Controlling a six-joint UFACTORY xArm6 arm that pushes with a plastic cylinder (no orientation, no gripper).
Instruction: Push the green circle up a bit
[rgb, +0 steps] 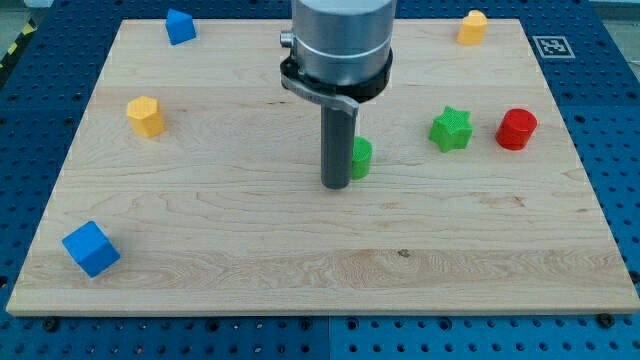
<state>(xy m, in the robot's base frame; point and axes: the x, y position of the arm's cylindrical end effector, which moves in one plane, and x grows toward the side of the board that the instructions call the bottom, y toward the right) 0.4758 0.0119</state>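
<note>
The green circle lies near the middle of the wooden board, partly hidden behind my rod. My tip rests on the board just to the left of and slightly below the green circle, touching or nearly touching its left side. The arm's grey body hangs above at the view's top centre.
A green star and a red cylinder lie to the right. A yellow block is at top right, a blue block at top left, a yellow hexagon at left, a blue cube at bottom left.
</note>
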